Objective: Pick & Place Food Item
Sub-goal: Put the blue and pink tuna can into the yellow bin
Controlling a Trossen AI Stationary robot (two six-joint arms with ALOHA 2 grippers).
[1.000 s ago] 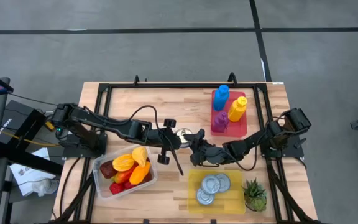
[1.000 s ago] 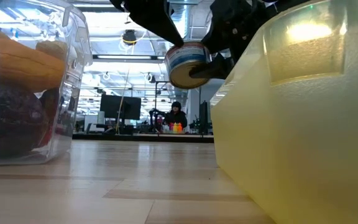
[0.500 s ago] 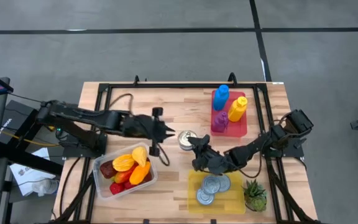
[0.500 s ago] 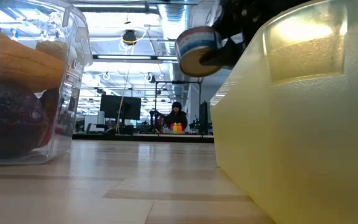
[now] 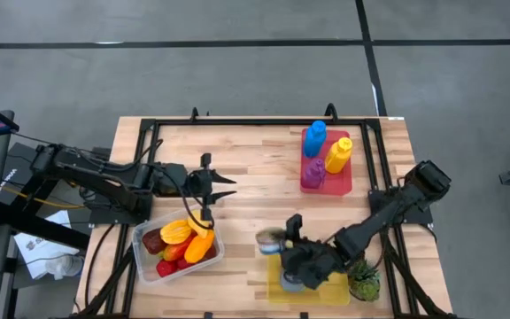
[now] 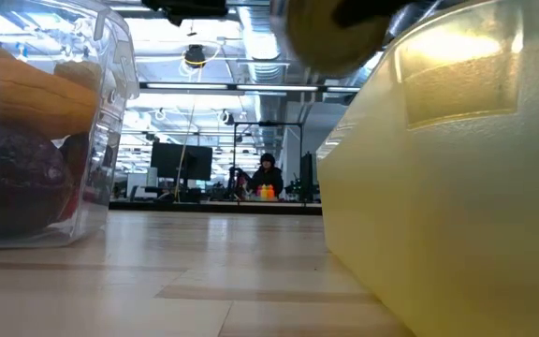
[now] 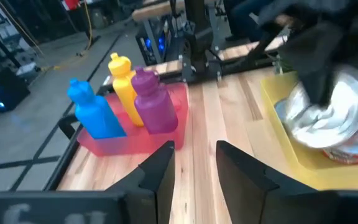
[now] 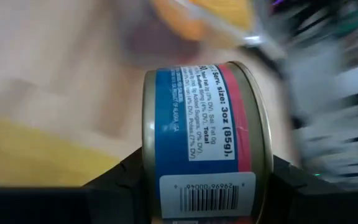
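Observation:
A short food can (image 8: 197, 137) with a blue and red label hangs in the air, my right gripper (image 5: 283, 243) shut on it. It hovers at the far left corner of the yellow tray (image 5: 339, 285), shows blurred at the top of the low view as the can (image 6: 335, 37), and appears as the can (image 7: 334, 121) above the tray in the left wrist view. My left gripper (image 5: 218, 189) stands open and holds nothing, over the table beyond the clear tub of fruit (image 5: 144, 266). My right gripper pinches the can between its two fingers, one on each flat end (image 8: 263, 168), so the fingers lie along the can's short axis. The can is lifted clear and turned on its side, its label wall facing the wrist camera.
The yellow tray holds other cans under my right gripper. A small potted plant (image 5: 361, 279) stands to its right. At the far right a red tray (image 5: 336, 183) carries blue, yellow and purple bottles. A black frame edges the table. A person (image 6: 266, 173) sits far behind.
My right gripper has carried the can from the table's middle toward the near edge and upward, rolling its wrist, until it hangs over the yellow tray's far left corner. My left gripper has drawn back from the can toward the table's left edge.

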